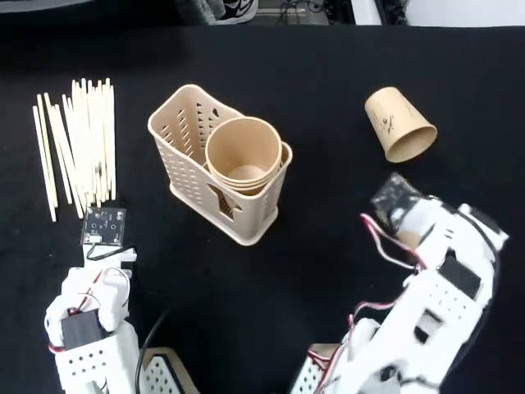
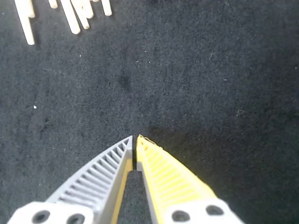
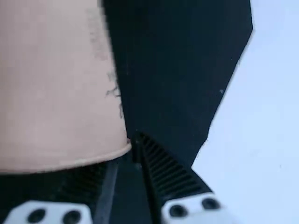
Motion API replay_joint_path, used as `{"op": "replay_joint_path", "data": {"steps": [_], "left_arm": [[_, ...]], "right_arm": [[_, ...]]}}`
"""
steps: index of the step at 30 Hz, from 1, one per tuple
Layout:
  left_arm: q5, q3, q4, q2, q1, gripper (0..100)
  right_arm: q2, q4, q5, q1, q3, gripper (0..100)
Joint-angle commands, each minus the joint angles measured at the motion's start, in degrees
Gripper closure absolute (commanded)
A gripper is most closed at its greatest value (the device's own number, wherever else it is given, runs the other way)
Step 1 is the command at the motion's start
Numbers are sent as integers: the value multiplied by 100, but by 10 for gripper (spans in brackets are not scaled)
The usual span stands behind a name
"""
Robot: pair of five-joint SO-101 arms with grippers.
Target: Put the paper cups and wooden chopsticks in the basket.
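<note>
We are looking at the loose cup (image 1: 399, 125), lying on its side just beyond the right pincer (image 3: 136, 139), which seems to be sitting closed on something; that pincer is by far the nearer of the two; the cup's long axis is running diagonally, its mouth pointing toward the near right and its base toward the far left; the basket (image 1: 184, 123), holding stacked cups (image 1: 244, 152), is standing well off to the cup's left; the chopsticks (image 1: 78, 139) are lying just beyond the closed, empty left pincer (image 2: 135, 140), their long axes running near to far.
</note>
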Motion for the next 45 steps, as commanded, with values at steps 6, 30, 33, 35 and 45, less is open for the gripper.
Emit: {"op": "replay_joint_path", "data": {"steps": [6, 30, 33, 35, 45], "left_arm": [[-35, 101, 26, -9, 22, 967], [-35, 101, 26, -9, 22, 967], [-35, 101, 26, -9, 22, 967], [-35, 101, 26, -9, 22, 967], [-35, 101, 26, -9, 22, 967]], "right_arm": [[-1086, 3719, -1116, -826, -2114, 986], [2826, 6048, -4185, -3974, -8919, 986], [3073, 6057, -4519, -4404, -8919, 986], [3108, 6057, -4668, -4615, -8910, 986], [3468, 6057, -4659, -4668, -8558, 977]]}}
